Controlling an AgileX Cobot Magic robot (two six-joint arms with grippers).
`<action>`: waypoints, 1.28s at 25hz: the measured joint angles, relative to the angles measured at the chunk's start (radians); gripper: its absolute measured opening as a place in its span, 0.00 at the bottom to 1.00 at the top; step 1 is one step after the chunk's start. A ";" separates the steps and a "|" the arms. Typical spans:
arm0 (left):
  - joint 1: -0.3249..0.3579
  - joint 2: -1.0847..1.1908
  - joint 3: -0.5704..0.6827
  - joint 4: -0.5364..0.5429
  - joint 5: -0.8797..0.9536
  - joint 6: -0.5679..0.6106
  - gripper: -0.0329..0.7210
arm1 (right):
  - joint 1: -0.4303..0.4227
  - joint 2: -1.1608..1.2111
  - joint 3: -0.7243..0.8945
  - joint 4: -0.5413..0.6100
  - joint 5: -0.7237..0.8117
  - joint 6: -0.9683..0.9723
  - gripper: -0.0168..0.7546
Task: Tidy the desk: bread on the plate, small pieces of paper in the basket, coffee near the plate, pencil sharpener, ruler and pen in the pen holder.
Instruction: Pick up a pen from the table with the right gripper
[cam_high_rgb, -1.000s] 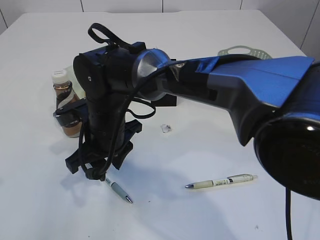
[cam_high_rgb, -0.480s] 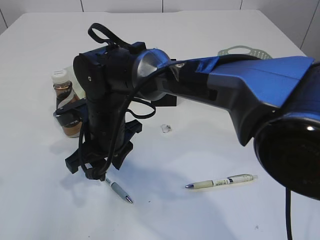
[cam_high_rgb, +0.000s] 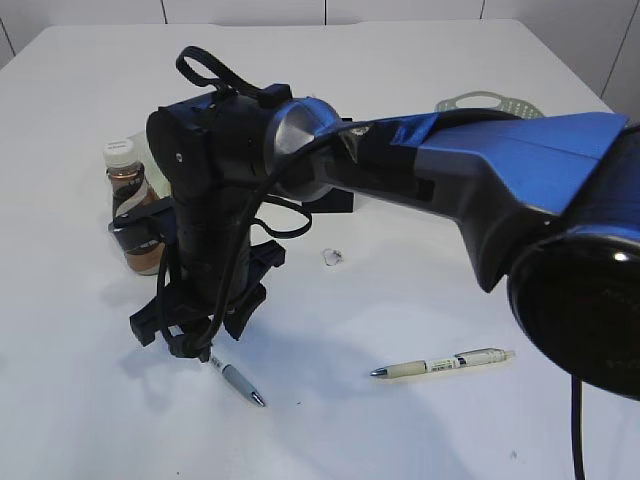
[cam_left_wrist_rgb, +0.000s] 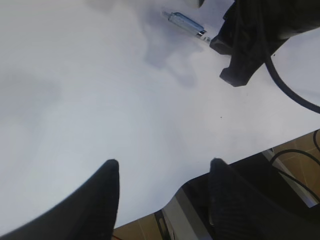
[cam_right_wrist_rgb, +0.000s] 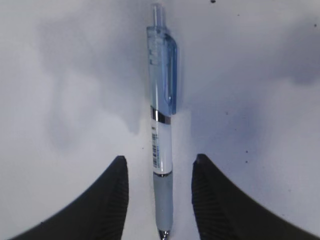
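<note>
A pen with a clear blue top, white barrel and grey grip (cam_right_wrist_rgb: 162, 100) lies on the white table; in the exterior view (cam_high_rgb: 240, 382) its tip end sticks out from under my right gripper. My right gripper (cam_right_wrist_rgb: 160, 161) is open, pointing down, with one finger on each side of the pen's grip; it shows in the exterior view (cam_high_rgb: 190, 345) at the front left. My left gripper (cam_left_wrist_rgb: 164, 162) is open and empty over the table's edge. A second pen (cam_high_rgb: 440, 364) lies at the front right. A small paper scrap (cam_high_rgb: 332, 257) lies mid-table. A coffee bottle (cam_high_rgb: 125, 180) stands at the left.
The blue right arm (cam_high_rgb: 480, 170) reaches across the table from the right. A pale green round rim (cam_high_rgb: 490, 103) shows behind it at the far right. A black object (cam_high_rgb: 330, 200) sits behind the arm's wrist. The left wrist view shows the table edge (cam_left_wrist_rgb: 165, 205).
</note>
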 joint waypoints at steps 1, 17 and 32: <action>0.000 0.000 0.000 0.000 0.000 0.000 0.58 | 0.000 0.000 0.000 0.000 0.000 0.000 0.47; 0.000 0.000 0.000 0.021 0.000 -0.002 0.58 | 0.000 0.060 0.000 0.002 0.000 0.005 0.47; 0.000 0.000 0.000 0.023 0.000 -0.002 0.58 | 0.000 0.064 0.000 0.002 -0.004 0.005 0.47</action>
